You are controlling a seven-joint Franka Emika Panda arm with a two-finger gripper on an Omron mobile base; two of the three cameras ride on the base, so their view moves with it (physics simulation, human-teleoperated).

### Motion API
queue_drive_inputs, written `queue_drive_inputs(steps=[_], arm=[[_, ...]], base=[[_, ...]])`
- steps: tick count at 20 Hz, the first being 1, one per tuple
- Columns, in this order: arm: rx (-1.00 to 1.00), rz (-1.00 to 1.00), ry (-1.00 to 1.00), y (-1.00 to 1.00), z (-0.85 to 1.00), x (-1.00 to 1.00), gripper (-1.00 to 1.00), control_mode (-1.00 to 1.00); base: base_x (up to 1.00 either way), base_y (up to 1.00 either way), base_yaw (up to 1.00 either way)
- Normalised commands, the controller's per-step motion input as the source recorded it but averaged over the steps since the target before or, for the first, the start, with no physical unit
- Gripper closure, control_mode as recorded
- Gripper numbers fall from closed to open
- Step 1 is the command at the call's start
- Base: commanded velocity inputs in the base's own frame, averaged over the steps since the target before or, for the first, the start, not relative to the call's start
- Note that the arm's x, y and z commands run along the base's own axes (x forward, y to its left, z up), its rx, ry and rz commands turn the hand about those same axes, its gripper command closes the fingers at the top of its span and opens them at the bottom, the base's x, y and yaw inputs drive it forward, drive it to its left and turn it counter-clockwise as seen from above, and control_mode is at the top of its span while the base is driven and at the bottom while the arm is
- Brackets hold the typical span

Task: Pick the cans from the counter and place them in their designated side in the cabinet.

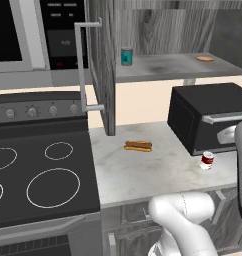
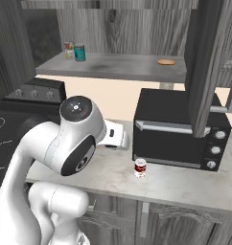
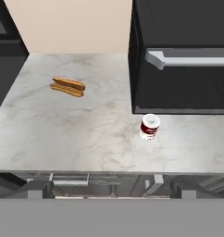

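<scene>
A grey-white marbled counter [image 3: 63, 134] runs between stovetop [image 1: 38, 175] and black oven [image 2: 178, 129]. The arm [image 2: 65, 143] bends above its front edge, hand looking down, pincer released and empty. On the cabinet [image 2: 113, 64] shelf stands a teal can [image 1: 126, 56]; the red can [image 3: 149, 127] stands before the oven. Labels are unreadable.

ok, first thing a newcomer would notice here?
Probably the red can standing alone on the counter, right in front of the black oven. Next, the hot dog lying further left on the same worktop. Up on the cabinet shelf, a teal can stands at the left end.
</scene>
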Motion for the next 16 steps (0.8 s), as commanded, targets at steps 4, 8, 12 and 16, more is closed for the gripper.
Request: queue_drive_inputs(steps=[4,8,12,16], arm=[[0.00,0.01,0.00,-0.17,-0.08,-0.02,-1.00,-1.00],[0.00,0.03,0.00,-0.18,-0.08,0.00,-1.00,-1.00],[0.00,0.03,0.00,-0.12,-0.10,0.00,-1.00,-1.00],[-0.01,0.02,0.00,-0.09,-0.14,0.00,-1.00,-1.00]], base=[[0.00,0.00,0.00],[0.00,0.00,0.00],[0.00,0.00,0.00],[0.00,0.00,0.00]])
